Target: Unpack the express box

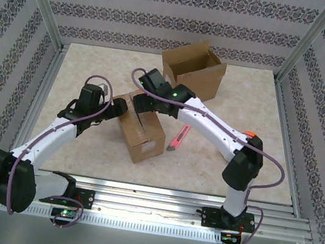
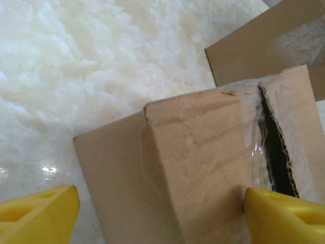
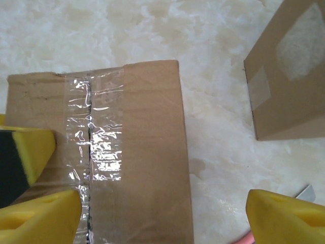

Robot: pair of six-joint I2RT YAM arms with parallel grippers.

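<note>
The express box [image 1: 142, 134], judged light, stiff yet dentable, is being straddled mid-table by the left gripper [image 2: 160, 216] and the right gripper [image 3: 162, 216], both spread and clamping nothing, its slit seam [image 2: 273, 150] being judged the best hold.

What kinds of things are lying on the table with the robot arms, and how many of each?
Cardboard boxes: 2 (taped box, open box)
Pink box cutter: 1
Orange-and-white item: 1
Total: 4
</note>
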